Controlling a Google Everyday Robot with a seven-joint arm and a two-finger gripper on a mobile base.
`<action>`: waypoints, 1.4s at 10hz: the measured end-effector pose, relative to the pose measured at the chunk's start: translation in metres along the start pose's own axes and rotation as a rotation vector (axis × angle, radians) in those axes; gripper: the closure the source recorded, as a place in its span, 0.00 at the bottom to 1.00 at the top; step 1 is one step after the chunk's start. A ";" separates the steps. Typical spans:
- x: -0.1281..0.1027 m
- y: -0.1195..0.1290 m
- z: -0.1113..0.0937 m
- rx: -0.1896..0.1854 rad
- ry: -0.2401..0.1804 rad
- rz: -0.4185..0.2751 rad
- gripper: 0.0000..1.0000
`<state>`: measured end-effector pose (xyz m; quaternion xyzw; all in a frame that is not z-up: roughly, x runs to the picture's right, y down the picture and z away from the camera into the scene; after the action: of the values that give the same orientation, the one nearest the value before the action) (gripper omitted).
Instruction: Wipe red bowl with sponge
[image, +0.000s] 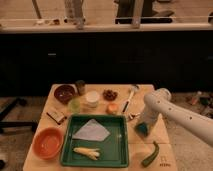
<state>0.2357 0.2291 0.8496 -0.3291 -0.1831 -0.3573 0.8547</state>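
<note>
Camera view shows the sponge (141, 130), a small teal block, on the right part of the counter (163, 142), just off the right rim of the green tray (120, 131). The claw (143, 124) at the end of the white arm is down directly over it and seems to touch its top, though the wrist hides the contact, so I cannot tell whether the claw is clenched on the sponge or released. The red bowl (48, 142) sits at the front left corner of the counter, well apart from both, with the whole tray between them. The tray holds a pale cloth (91, 131) and a yellowish item I cannot make out. A curved green vegetable (150, 154) lies near the sponge toward the front edge. As for progress, I judge the task to be at its opening step: the sponge is being taken, it has not been lifted, and the bowl shows no contact. What is left is securing the sponge, carrying it across to the left, and doing the wiping itself.
</note>
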 end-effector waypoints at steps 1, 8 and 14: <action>0.000 0.001 -0.001 -0.001 0.001 0.000 0.98; -0.027 -0.024 -0.047 -0.009 0.062 -0.117 1.00; -0.056 -0.030 -0.082 -0.019 0.089 -0.183 1.00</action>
<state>0.1821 0.1837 0.7732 -0.3029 -0.1708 -0.4501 0.8225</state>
